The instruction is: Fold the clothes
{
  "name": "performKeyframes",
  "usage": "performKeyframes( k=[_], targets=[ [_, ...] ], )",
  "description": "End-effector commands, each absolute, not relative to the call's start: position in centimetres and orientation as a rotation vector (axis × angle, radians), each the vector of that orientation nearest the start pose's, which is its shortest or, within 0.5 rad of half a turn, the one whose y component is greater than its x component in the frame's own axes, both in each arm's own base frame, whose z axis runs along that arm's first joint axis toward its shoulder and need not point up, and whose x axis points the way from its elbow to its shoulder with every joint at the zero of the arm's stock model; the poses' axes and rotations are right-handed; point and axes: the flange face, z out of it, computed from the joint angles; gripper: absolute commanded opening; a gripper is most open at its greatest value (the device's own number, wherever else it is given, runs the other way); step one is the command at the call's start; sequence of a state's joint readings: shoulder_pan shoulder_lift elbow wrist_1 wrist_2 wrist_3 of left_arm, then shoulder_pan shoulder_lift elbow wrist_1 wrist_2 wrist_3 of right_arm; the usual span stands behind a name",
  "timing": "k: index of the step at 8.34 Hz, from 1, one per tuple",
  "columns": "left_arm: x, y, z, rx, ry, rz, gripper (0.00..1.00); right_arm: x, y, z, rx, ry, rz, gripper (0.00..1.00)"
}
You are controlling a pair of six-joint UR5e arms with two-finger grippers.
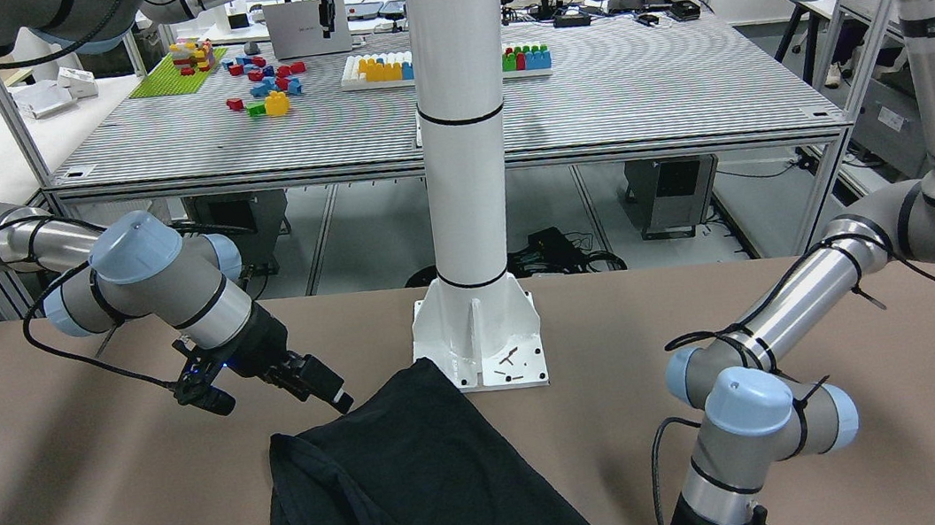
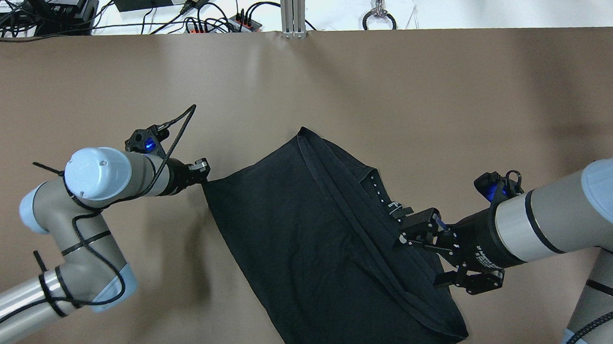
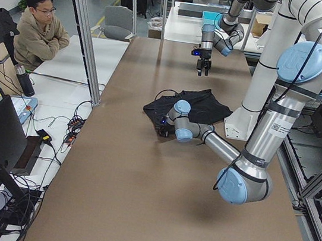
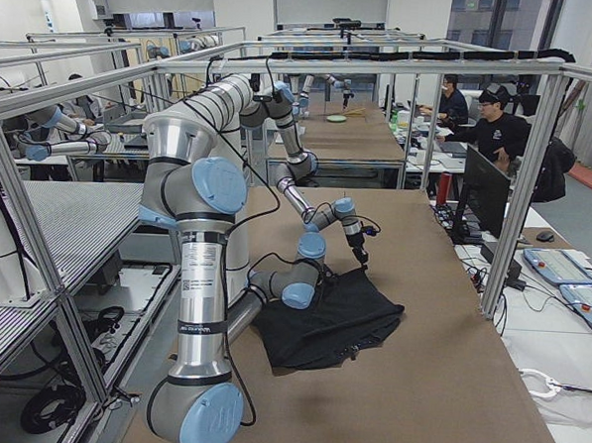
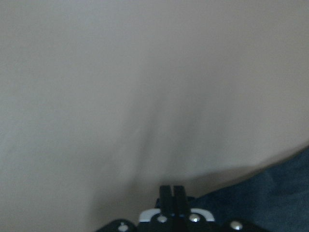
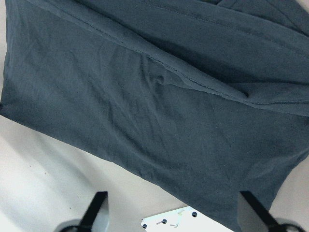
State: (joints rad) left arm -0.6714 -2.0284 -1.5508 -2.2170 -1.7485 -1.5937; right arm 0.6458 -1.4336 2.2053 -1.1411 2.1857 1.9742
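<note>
The left arm [image 2: 91, 176] is seen reaching in low over the counter [image 2: 442, 103], elbow folded back, forearm laid almost level. Right at its tip, the left hand [image 5: 172, 189] is held down at the garment [image 2: 311, 236], on the corner at the robot's left. Its fingers are pressed flat together, and that corner is pinched to a point between them. The right arm [image 2: 531, 221] is brought in from the other side, its wrist tipped downward. The right hand [image 6: 173, 198] is poised over the bunched, doubled-over edge with its fingers spread wide. It is not touching the cloth there.

The garment itself is spread dark and flat on the counter between the two hands. One corner is run up against the base of the white pillar [image 1: 459, 121].

The left hand is cut off by the bottom edge in the front-facing view, and so is the garment's near end. The left wrist view is badly blurred. A row of small white dots [image 2: 377, 188] is seen along the bunched edge, too small to identify.
</note>
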Motion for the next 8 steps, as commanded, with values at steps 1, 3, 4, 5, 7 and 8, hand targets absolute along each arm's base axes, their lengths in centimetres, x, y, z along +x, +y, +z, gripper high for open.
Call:
performKeyframes(
  k=[1,3,4,5,7,8],
  targets=[
    [47.2,-63.5,27.7,0.23,1.067,-0.567,0.0,-30.9,-34.0,24.9,-0.375,-1.226,0.564,0.94],
    [45.9,-71.1,24.2,0.239,1.032,-0.583,0.0,-30.4,-34.5,24.9,-0.36,-1.231,0.577,0.94],
    [47.5,-73.8,21.7,0.249,1.007,-0.59,0.0,-30.4,-34.6,25.2,-0.359,-1.227,0.581,0.94],
    [48.9,-75.4,19.9,0.265,1.013,-0.588,0.0,-30.6,-35.0,25.7,-0.358,-1.217,0.59,0.95],
    [50.0,-76.4,19.2,0.305,0.999,-0.582,0.0,-30.7,-35.6,25.8,-0.279,-1.22,0.637,0.94],
    [50.1,-76.7,19.0,0.319,0.99,-0.573,0.0,-31.2,-35.7,25.9,-0.227,-1.22,0.653,0.95]
  ],
)
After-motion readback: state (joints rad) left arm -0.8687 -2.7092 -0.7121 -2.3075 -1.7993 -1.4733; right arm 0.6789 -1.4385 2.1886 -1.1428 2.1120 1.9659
